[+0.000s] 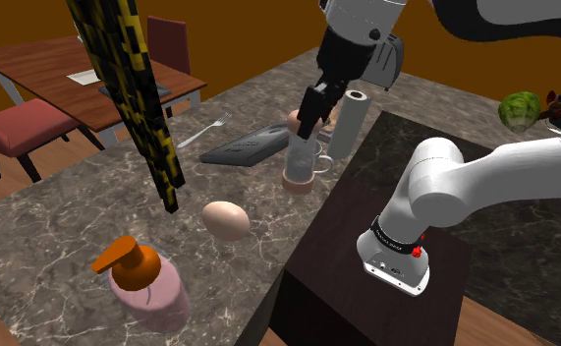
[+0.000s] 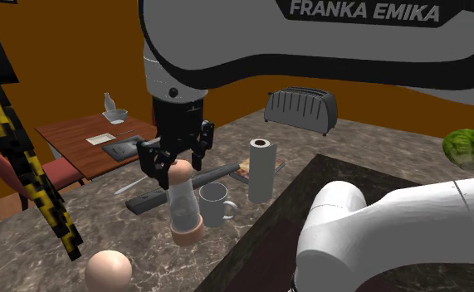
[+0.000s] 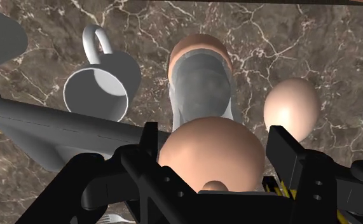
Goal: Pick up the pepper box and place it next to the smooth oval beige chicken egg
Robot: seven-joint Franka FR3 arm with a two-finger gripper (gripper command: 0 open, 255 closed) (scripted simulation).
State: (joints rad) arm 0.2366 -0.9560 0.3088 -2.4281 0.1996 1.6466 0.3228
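In the shoulder view my pincer (image 1: 308, 126) hangs over the pepper mill (image 1: 296, 162), which stands on the marble counter (image 1: 62, 236); the hand only partly hides the mill's cap, and I cannot read the fingers here; a white mug (image 1: 319, 157) beside the mill blurs into its clear body; the beige egg (image 1: 226, 219) lies well apart from the pincer, near a pump bottle (image 1: 145, 285).

In the second exterior view the pincer (image 2: 177, 166) is released, its fingers (image 2: 150, 166) spread either side of the mill's (image 2: 183, 203) tan domed cap with a gap on each side; the mill is upright; the mug (image 2: 214, 205) sits just beside it; the egg (image 2: 108, 271) is cut off by the frame's edge.

In the wrist view the cap nearly fills the pincer (image 3: 212, 159); only slivers part it from the fingers (image 3: 288, 153); the mill's (image 3: 202, 89) body runs away below; the egg (image 3: 291, 107) lies past one finger, the mug (image 3: 100, 89) past the other; a dark grey slab (image 3: 53, 130) is half hidden by the hand, and I cannot identify it.
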